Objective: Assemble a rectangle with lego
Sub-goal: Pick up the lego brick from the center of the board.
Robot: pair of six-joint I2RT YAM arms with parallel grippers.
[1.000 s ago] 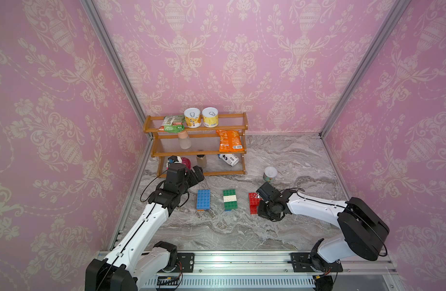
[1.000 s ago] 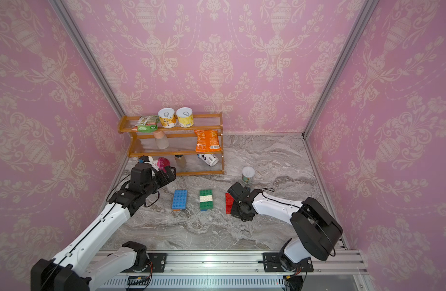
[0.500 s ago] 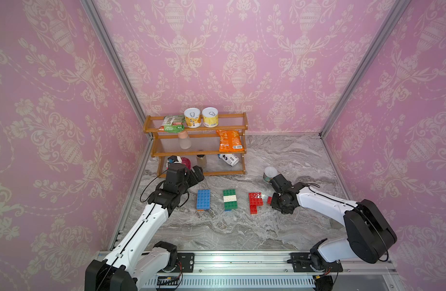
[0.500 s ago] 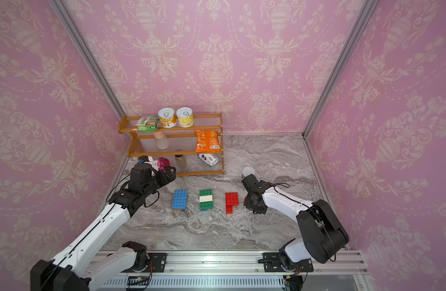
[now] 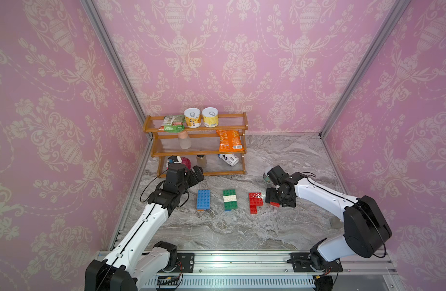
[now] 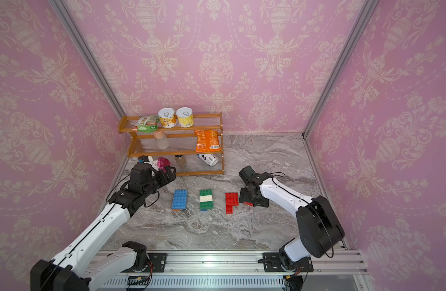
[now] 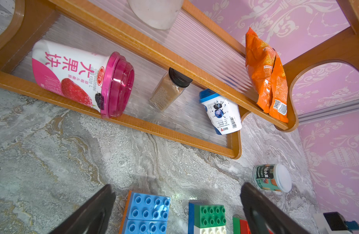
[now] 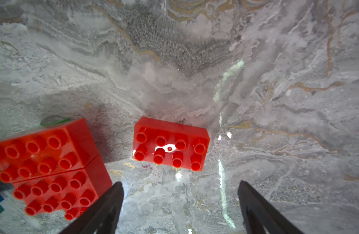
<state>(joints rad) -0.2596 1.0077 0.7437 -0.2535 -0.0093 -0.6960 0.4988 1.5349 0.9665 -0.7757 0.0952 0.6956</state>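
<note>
Furthest left, the left gripper (image 7: 177,187) hangs wide open and empty before the rack (image 5: 199,152) at the back left corner of the desk (image 5: 279,226). Mid-desk lie a blue block (image 5: 203,199), a green-and-white stack (image 5: 230,199), then a red L-shaped piece (image 5: 254,201). Just beside it a loose red brick (image 8: 170,146) lies free ahead of the right gripper (image 8: 180,184), jaws spread, gripping nothing. A small tub (image 7: 271,178) lies behind that wrist. The rack holds two cans (image 5: 192,117), an orange bag (image 5: 228,141), a spice jar (image 7: 170,89).

Bare marble (image 8: 118,139) separates the loose red brick (image 8: 170,145) from the red block (image 8: 46,166).
</note>
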